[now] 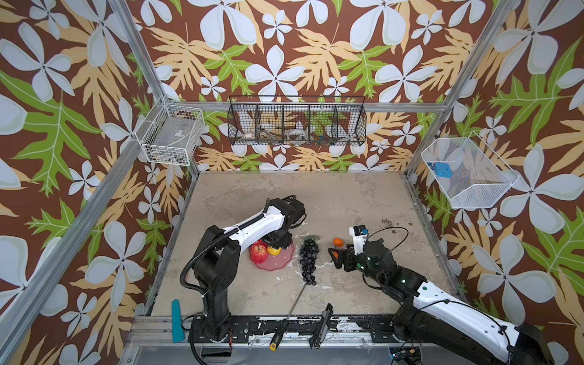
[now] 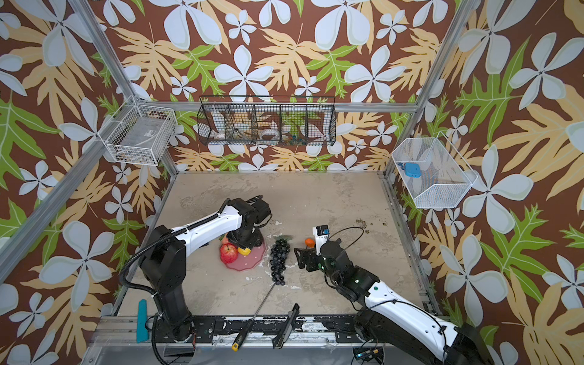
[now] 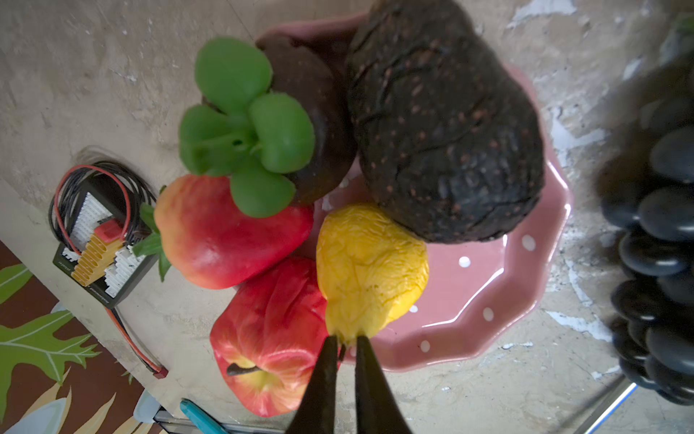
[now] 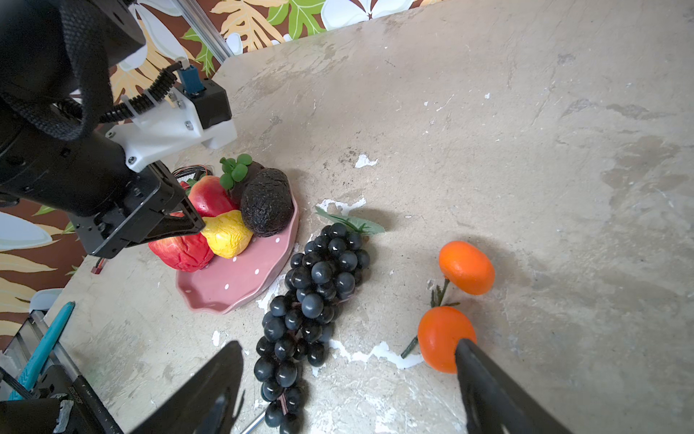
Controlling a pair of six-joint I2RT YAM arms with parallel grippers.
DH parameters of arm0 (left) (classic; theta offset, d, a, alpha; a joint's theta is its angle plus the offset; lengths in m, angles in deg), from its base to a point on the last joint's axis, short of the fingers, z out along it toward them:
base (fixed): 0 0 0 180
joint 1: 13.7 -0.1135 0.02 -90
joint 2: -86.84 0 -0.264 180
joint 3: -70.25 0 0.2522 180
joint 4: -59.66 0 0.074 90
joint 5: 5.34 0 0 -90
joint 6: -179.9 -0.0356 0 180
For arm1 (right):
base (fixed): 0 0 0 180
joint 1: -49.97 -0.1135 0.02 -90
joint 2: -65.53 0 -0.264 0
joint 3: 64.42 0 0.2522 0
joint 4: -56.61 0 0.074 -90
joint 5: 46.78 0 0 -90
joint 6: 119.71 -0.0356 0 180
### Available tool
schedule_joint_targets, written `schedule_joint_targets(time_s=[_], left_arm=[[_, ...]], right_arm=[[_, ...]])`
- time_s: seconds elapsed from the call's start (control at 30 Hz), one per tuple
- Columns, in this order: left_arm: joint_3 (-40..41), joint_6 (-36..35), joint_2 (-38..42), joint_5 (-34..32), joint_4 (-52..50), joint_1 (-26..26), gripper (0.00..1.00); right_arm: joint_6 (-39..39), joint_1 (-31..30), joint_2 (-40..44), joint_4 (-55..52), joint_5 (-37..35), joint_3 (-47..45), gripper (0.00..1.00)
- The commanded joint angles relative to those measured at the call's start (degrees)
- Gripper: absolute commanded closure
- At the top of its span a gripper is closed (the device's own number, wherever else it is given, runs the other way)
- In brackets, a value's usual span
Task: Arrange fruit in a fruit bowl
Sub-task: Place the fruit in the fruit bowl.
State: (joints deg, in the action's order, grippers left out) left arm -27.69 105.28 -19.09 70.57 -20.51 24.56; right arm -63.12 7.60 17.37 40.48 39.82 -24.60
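Right jaws, wide open and empty, are hovering beside the grape bunch (image 4: pixel 311 304) lying between them and the pink dish (image 4: pixel 233 282); left jaws, barely parted, are touching its lemon (image 3: pixel 370 263), grip unclear.

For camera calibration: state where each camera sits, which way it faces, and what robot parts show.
Top views: high above the arm bases, looking down on the worn beige table; left arm and right arm show.
Left wrist: down on the shallow pink dotted dish; left gripper shows.
Right wrist: low, facing the long black grape bunch; open right gripper shows.
Shared: all views show the dish.
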Motion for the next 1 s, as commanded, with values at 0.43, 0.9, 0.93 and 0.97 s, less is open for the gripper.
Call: schedule_joint_targets(time_s=[0.43,0.9,0.93,0.97], left_arm=[[-1.1,0.7,5.3,0.2,1.5,0.1,0.61],[21.8,4.3,37.9,5.0,31.5,0.3,0.47],[24.4,4.3,40.9,5.0,34.6,0.3,0.46],[27.0,4.3,44.4,4.8,37.3,0.3,0.45]], right_arm=[[0.8,0.1,-0.8,-1.2,-1.8,1.3,0.13],[4.6,9.4,-8.6,-7.0,0.2,5.7,0.15],[4.5,9.5,-9.1,-7.2,0.4,5.8,0.15],[4.5,9.4,-9.8,-7.2,0.6,5.9,0.15]])
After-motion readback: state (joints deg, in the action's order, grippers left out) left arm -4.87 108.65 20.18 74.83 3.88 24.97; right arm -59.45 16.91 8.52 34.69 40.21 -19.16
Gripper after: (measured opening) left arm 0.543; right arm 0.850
